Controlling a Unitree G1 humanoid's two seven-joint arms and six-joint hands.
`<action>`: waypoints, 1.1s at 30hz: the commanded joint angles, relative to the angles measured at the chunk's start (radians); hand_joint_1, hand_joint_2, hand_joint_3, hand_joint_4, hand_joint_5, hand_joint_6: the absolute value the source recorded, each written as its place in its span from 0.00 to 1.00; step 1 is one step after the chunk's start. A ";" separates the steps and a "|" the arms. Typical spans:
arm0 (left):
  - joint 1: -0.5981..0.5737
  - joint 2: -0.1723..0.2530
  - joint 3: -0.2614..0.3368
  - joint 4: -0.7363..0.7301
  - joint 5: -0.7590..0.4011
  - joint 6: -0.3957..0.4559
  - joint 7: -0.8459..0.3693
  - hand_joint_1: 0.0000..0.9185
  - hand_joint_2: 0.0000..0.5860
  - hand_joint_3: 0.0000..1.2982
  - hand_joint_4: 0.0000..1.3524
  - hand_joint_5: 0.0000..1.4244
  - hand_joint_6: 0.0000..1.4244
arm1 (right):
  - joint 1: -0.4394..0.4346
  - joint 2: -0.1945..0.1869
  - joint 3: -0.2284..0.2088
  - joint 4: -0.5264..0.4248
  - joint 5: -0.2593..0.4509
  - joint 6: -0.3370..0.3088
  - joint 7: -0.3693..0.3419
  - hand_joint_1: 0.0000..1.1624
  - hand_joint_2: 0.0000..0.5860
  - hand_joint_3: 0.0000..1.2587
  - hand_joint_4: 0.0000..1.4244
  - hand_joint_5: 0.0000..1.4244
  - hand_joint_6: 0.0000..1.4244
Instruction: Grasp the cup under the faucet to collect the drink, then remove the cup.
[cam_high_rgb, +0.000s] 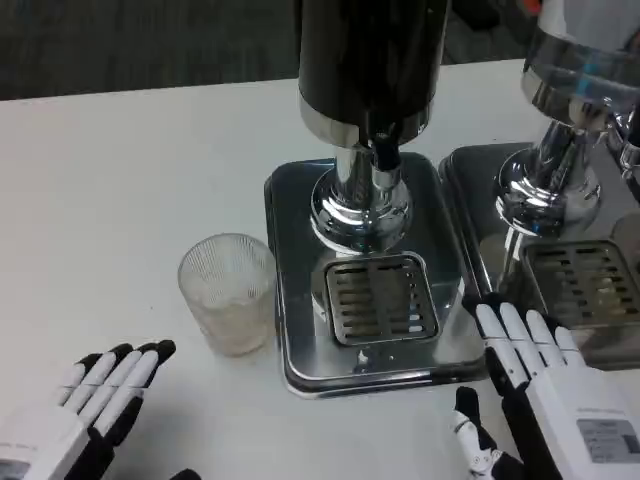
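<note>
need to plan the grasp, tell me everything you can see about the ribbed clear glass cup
The ribbed clear glass cup is a short tumbler with fine vertical ridges around its wall and an open round rim. It stands upright on the white table, just left of the shiny metal drip tray, not under the faucet. The glass looks see-through, with a faint pale tint near the bottom; whether that is liquid is unclear. Neither hand touches it: the left hand lies below and left of it, fingers extended.

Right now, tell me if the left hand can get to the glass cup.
Probably yes. The left hand is open just above the table just in front of the cup, with only bare table between them; the dispenser tray sits off to the cup's right.
</note>
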 joint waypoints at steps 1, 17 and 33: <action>0.007 -0.009 0.003 -0.004 -0.009 0.009 0.007 0.00 0.37 0.00 0.00 0.00 0.00 | -0.007 -0.007 -0.002 0.005 0.002 0.000 -0.002 0.27 0.95 0.03 0.00 0.00 0.00; -0.109 -0.126 0.071 0.037 -0.151 0.108 0.015 0.00 0.21 0.00 0.00 0.00 0.00 | 0.004 0.002 -0.010 0.000 0.011 0.016 -0.008 0.27 0.95 0.03 0.00 0.00 0.00; -0.318 -0.208 0.025 0.096 -0.085 0.133 0.156 0.00 0.08 0.18 0.17 0.16 0.10 | 0.006 0.027 -0.004 0.008 0.008 0.031 -0.015 0.27 0.95 0.04 0.00 0.00 0.00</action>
